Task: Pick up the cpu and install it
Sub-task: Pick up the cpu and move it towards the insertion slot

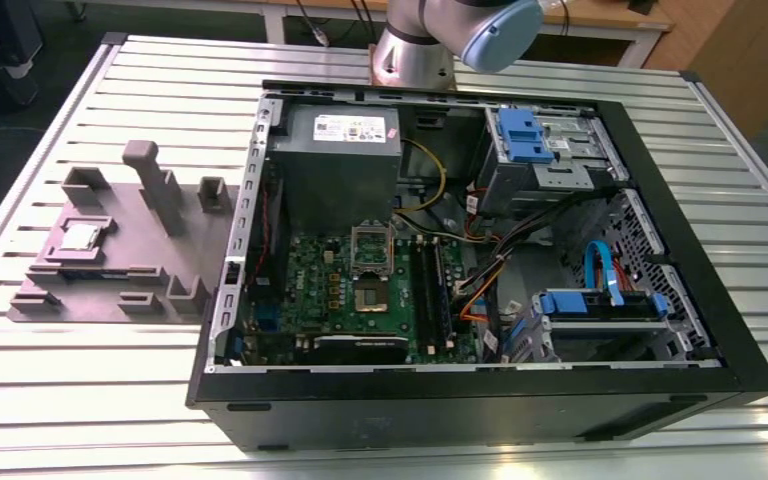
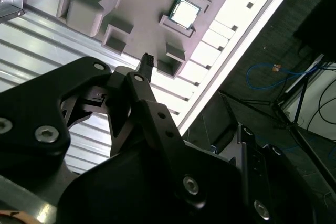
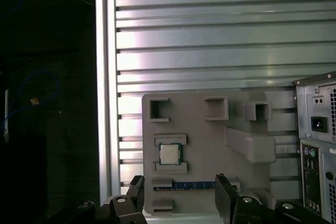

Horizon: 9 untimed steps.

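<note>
The cpu (image 1: 81,236) is a small silver square lying flat in a recess of the grey holder block (image 1: 131,270), which sits on the table at the exterior view's left, beside the open computer case (image 1: 491,400). Both wrist views look down on the cpu (image 3: 170,153) (image 2: 186,13) from well above. My gripper (image 3: 181,199) hangs over the holder block's edge, open, with its black fingers (image 3: 226,195) wide apart and nothing between them. On the green motherboard (image 1: 317,270) inside the case, the socket (image 1: 371,297) lies uncovered with its metal frame flipped up.
A memory stick (image 3: 184,185) lies in a slot of the holder block near the cpu. The block carries several upright posts (image 1: 157,185). The slatted metal table (image 1: 157,80) ends close beside the block (image 3: 105,103). Cables and blue drive bays (image 1: 598,300) fill the case.
</note>
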Motion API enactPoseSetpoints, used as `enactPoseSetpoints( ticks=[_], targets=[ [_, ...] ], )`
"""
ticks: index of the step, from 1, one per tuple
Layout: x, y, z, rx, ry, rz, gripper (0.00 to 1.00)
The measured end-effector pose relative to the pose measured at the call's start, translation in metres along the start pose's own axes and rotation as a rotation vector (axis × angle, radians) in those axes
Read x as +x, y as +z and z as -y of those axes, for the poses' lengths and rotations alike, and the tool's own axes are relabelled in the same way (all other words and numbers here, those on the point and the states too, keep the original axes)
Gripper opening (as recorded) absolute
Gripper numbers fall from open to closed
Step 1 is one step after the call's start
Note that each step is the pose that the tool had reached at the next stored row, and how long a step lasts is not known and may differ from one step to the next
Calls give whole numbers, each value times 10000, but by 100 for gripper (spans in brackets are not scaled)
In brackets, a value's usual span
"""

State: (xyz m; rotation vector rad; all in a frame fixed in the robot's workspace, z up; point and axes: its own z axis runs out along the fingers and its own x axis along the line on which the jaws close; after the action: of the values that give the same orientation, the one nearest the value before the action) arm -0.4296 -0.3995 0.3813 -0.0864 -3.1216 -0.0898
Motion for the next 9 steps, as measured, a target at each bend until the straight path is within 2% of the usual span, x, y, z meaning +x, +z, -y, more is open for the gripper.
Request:
enactPoseSetpoints(
  ticks=[9],
  targets=[
    [-1,58,14,3,-157,-10,65]
  ],
)
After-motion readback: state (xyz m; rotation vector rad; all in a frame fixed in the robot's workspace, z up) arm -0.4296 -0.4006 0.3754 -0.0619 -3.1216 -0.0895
